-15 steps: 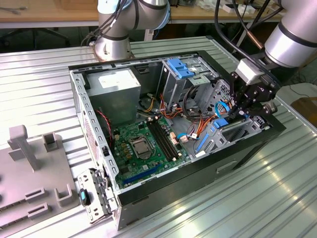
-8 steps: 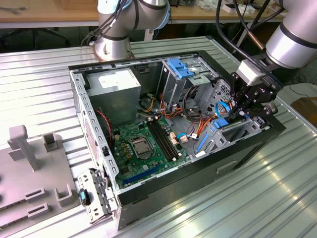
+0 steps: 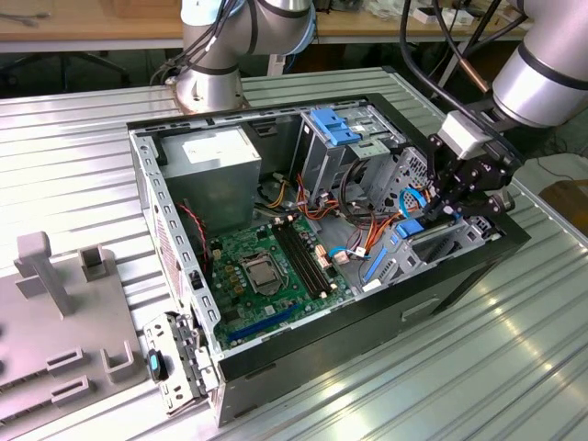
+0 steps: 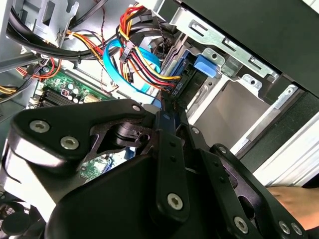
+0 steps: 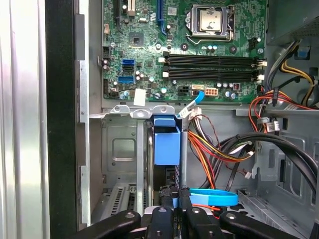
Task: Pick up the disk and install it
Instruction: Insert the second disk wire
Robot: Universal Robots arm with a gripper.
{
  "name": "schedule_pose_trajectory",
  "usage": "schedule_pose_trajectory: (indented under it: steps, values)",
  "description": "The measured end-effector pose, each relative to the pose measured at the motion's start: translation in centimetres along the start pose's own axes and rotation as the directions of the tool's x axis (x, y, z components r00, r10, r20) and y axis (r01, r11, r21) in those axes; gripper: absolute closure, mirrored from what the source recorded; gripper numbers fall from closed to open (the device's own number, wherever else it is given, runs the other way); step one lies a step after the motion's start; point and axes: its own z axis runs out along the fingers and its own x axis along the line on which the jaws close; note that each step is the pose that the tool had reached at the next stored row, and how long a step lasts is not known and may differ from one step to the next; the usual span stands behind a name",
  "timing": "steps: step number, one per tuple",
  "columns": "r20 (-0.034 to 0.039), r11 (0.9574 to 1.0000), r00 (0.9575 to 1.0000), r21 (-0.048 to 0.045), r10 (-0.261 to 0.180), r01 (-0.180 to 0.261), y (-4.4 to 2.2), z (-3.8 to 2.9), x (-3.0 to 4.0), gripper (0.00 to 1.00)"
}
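The disk [image 5: 169, 175] stands on edge in the metal drive bay [image 5: 119, 144] at the front corner of the open computer case [image 3: 165, 211]. It is dark, with a blue plastic rail [image 5: 166, 144] along it. In the second wrist view its dark end [image 4: 180, 85] sits beside a blue tab [image 4: 207, 64]. My gripper [image 3: 447, 204] hangs over that bay on the exterior view's right. In both wrist views its black fingers [image 5: 162, 219] are drawn together on the disk's thin edge, so the gripper [image 5: 173, 196] [image 4: 167, 107] is shut on it.
A green motherboard [image 3: 266, 266] lies in the case floor. The grey power supply [image 3: 216, 170] sits at the far corner, and a cage with a blue tab [image 3: 333, 124] stands behind. Coloured cables [image 5: 219, 144] crowd the space next to the bay. Grey fixtures [image 3: 55, 303] stand on the ribbed table.
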Motion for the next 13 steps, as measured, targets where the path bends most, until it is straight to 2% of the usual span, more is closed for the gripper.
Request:
schedule_pose_trajectory:
  steps: [9, 13]
  values:
    - [0.0071, 1.0000, 1.0000, 0.0001, 0.000, 0.000, 0.01, 0.05, 0.21, 0.84]
    - [0.0075, 1.0000, 1.0000, 0.0001, 0.000, 0.000, 0.00, 0.07, 0.23, 0.84]
